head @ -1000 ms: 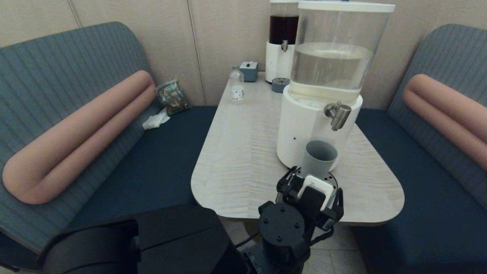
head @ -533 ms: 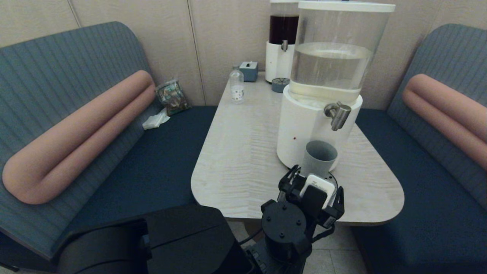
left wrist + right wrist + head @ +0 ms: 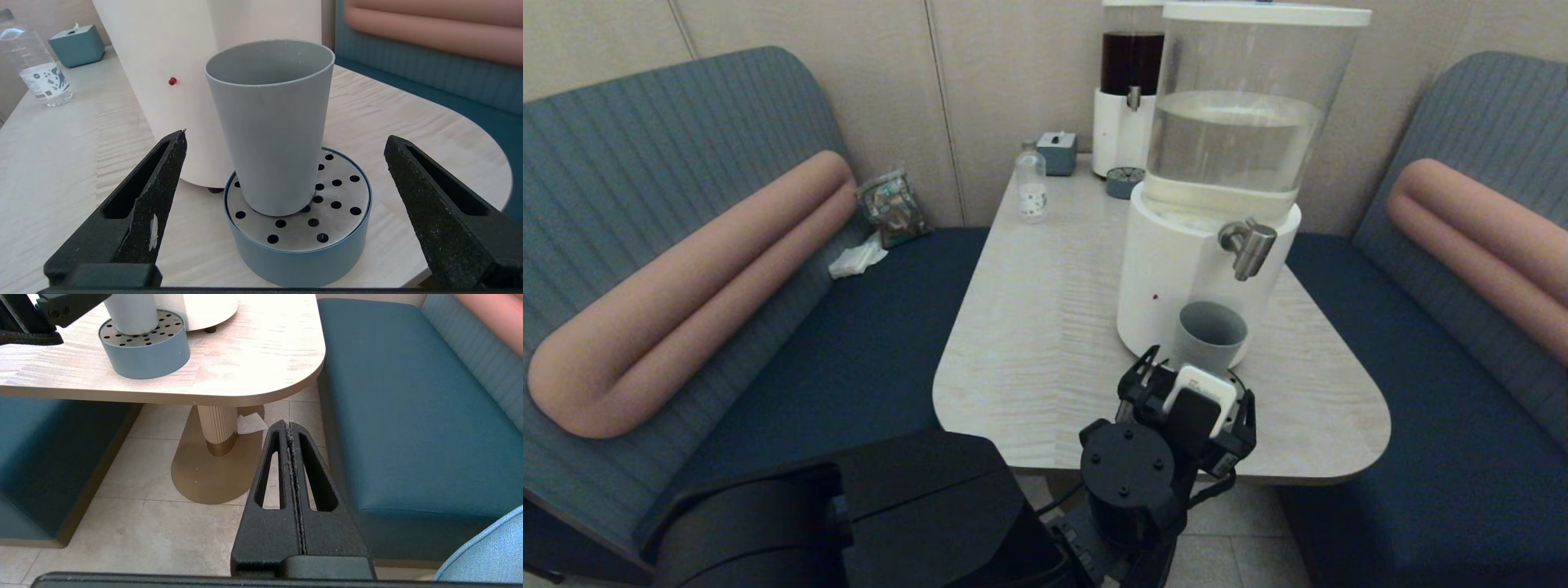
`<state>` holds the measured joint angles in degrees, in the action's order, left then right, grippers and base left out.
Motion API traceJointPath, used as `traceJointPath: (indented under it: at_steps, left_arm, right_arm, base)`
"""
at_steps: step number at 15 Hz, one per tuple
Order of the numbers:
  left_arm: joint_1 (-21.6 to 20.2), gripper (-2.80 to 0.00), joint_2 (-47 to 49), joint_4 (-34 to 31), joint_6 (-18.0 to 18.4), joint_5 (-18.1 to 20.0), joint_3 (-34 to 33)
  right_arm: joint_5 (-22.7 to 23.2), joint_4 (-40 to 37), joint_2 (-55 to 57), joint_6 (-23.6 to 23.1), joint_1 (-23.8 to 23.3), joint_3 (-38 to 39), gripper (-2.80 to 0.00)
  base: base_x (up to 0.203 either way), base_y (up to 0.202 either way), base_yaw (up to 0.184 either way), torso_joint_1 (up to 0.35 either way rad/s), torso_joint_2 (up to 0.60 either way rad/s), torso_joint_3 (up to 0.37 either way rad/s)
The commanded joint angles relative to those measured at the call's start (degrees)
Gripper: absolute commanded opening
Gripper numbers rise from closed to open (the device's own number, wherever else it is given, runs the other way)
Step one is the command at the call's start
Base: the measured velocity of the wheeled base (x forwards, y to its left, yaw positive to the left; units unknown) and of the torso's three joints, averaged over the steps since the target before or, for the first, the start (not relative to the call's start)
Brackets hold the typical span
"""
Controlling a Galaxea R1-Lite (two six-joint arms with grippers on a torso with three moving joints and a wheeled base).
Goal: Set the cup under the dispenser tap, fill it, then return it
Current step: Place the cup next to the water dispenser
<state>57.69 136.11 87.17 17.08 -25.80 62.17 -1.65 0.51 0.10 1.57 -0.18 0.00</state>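
The grey-blue cup (image 3: 1209, 333) stands upright on the round drip tray (image 3: 298, 253), against the white base of the clear-tank dispenser (image 3: 1176, 278). The steel dispenser tap (image 3: 1246, 245) hangs above it, a little to the cup's right. My left gripper (image 3: 1191, 371) is at the near table edge, just short of the cup (image 3: 271, 122). This gripper (image 3: 284, 136) is open, with one finger on each side of the cup and not touching it. My right gripper (image 3: 288, 424) is shut on nothing, parked low over the floor beside the right bench.
A small clear bottle (image 3: 1031, 192), a teal box (image 3: 1058, 153), a dark-liquid dispenser (image 3: 1131, 90) and a second small tray (image 3: 1125, 181) stand at the table's far end. Padded benches flank the table (image 3: 1045, 327). The table pedestal (image 3: 216, 428) rises from the tiled floor.
My left gripper has crept a little forward toward the cup. The cup and tray have not moved.
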Motion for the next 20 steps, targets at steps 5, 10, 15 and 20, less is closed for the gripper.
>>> traceJointPath:
  at_steps: [5, 10, 15, 20]
  left_arm:
    - [-0.29, 0.00, 0.56, 0.49, 0.14, 0.48, 0.49]
    - [-0.64, 0.00, 0.91, 0.49, 0.14, 1.27, 1.11]
    - [-0.64, 0.00, 1.47, 0.49, 0.06, 1.63, 1.61]
    - [-1.44, 0.00, 2.69, 0.49, 0.11, 1.68, 3.46]
  right_arm:
    - [-0.02, 0.02, -0.01, 0.01, 0.01, 0.00, -2.80]
    - [-0.02, 0.02, -0.01, 0.01, 0.01, 0.00, -2.80]
    - [-0.02, 0.02, -0.01, 0.01, 0.01, 0.00, -2.80]
    - [-0.02, 0.02, -0.01, 0.01, 0.01, 0.00, -2.80]
  base:
    - [0.000, 0.000, 0.000, 0.000, 0.00, 0.000]
    - [0.000, 0.000, 0.000, 0.000, 0.00, 0.000]
    - [0.000, 0.000, 0.000, 0.000, 0.00, 0.000]
    - [0.000, 0.000, 0.000, 0.000, 0.00, 0.000]
